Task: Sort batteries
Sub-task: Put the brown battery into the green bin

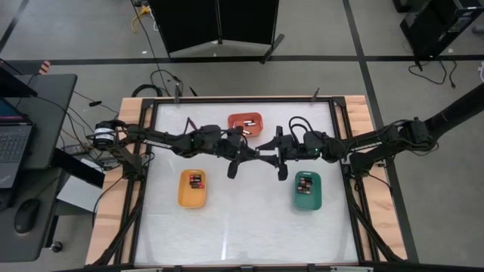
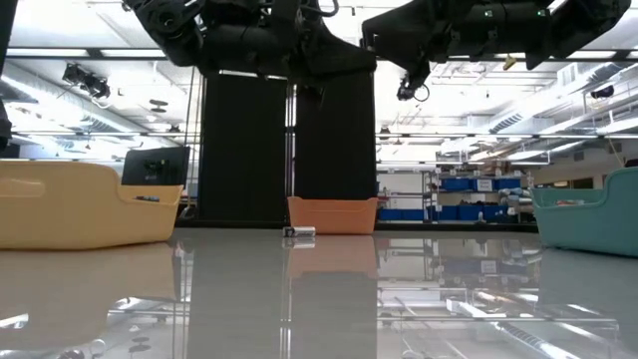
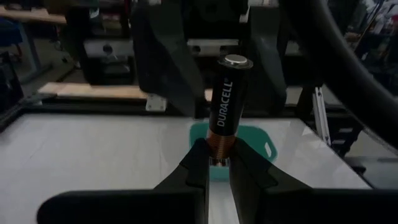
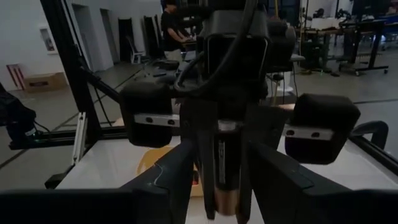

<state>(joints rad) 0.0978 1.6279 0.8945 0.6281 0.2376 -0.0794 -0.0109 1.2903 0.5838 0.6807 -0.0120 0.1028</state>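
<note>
Your left gripper (image 3: 211,163) is clamped on the copper end of a Duracell battery (image 3: 224,102), held mid-air over the table. Your right gripper (image 4: 219,186) sits right up against it, fingers spread either side of that battery.

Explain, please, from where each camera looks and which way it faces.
High: above the table, facing straight down; both arms meet mid-table between orange tray, yellow tray and green tray.
Low: at tabletop height, facing the room; arms overhead.
Left wrist: on the left arm, facing the green tray; left end effector grips a battery.
Right wrist: on the right arm, facing the left arm; right end effector frames that battery.
Shared: both wrist views show the same battery.
</note>
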